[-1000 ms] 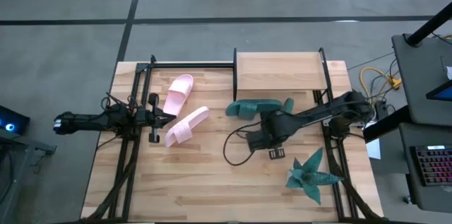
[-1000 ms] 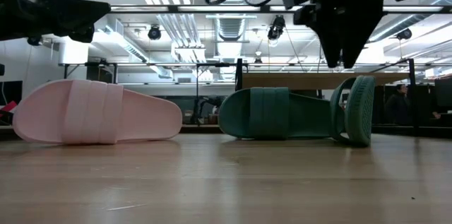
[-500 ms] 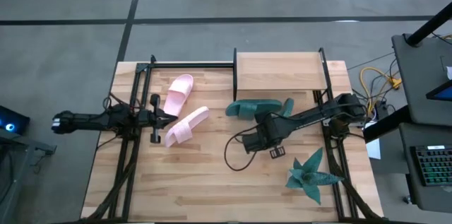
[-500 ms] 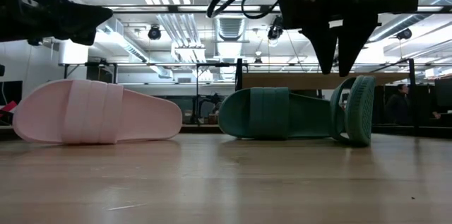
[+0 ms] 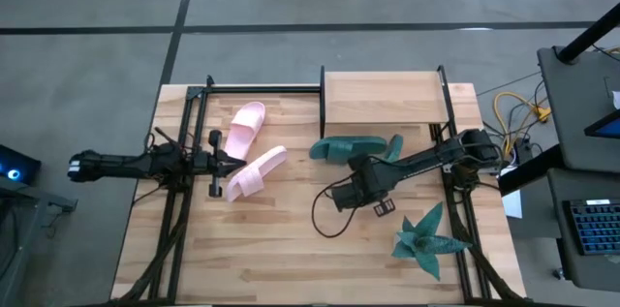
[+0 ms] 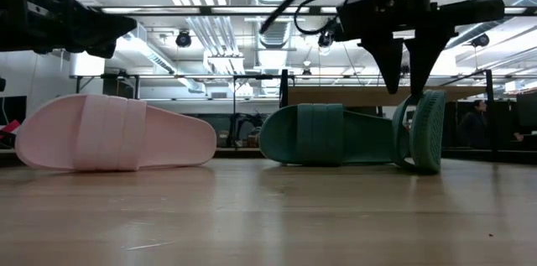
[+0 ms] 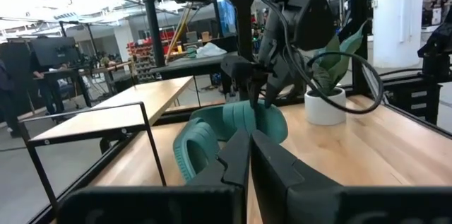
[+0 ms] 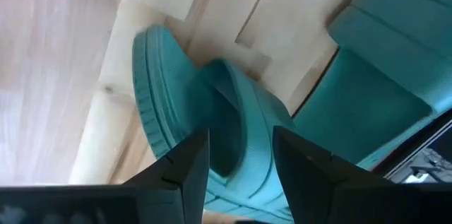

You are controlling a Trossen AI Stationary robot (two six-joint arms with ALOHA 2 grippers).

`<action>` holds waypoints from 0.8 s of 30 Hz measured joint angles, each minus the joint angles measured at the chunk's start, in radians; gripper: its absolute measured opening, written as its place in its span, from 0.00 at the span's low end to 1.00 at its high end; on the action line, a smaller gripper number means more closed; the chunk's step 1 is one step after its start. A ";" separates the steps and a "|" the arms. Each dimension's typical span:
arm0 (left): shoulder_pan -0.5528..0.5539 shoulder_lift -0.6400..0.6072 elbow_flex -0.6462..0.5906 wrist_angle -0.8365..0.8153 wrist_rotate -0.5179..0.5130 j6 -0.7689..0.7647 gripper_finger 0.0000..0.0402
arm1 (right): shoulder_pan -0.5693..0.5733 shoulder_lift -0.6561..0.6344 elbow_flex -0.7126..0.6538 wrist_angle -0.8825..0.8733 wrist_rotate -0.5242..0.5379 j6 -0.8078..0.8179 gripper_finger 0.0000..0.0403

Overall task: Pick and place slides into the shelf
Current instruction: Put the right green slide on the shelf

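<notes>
Right gripper (image 6: 409,90) hangs in the upper right of the low view, above the dark teal-green soft slide standing on its edge (image 6: 424,130). Jaws partly open, nothing between them. In the right wrist view the two fingertips (image 8: 185,165) frame this slide's strap and ribbed sole (image 8: 212,121).

Second dark teal-green slide (image 5: 339,147) lies flat at the centre of the high view, touching the tilted one (image 5: 392,145), both just below the light-wood shelf board on black posts (image 5: 383,100) at upper centre.

Pale pink soft slides: one (image 5: 245,126) at upper left of the wooden counter (image 5: 291,249), the other (image 5: 256,172) just below it.

Left gripper (image 5: 225,161) sits at mid left, next to the lower pink slide. Jaws fully closed, holding nothing (image 7: 247,155).

Teal spiky star-shaped plant (image 5: 426,240) at lower right of the counter.
</notes>
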 joint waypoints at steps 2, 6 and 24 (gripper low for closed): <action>0.000 0.002 0.000 0.000 0.000 0.000 0.00 | 0.000 0.000 -0.012 -0.015 0.023 -0.012 0.37; 0.000 0.002 0.000 0.000 0.000 0.000 0.00 | -0.002 0.000 -0.036 -0.022 0.056 -0.012 0.38; -0.001 0.002 0.000 0.000 0.000 0.000 0.00 | -0.012 0.000 -0.125 -0.001 0.106 -0.019 0.31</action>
